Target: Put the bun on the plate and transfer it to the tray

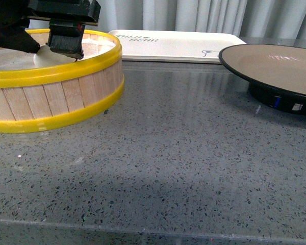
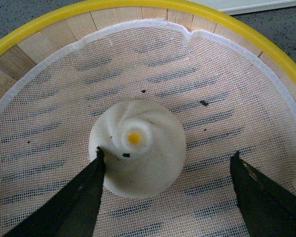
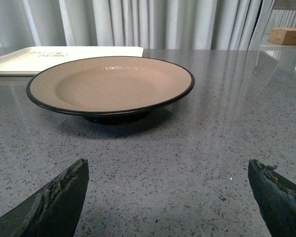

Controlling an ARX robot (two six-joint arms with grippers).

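The left end effector point(image 2: 167, 153) points steeply downward, its two dark fingers point(image 2: 84, 197) spread wide apart. In the front view its black wrist point(image 1: 66, 9) shows at upper left. The right end effector point(image 3: 167, 161) sits low and level, its jaws likewise parted wide.

A grey speckled tabletop point(image 1: 183, 168) is seen. A wooden basket point(image 1: 56, 102) with yellow rims is set on it at the left. A white tray point(image 1: 173, 46) is laid at the back. A brown, black-rimmed plate point(image 1: 280, 64) is placed at the right.
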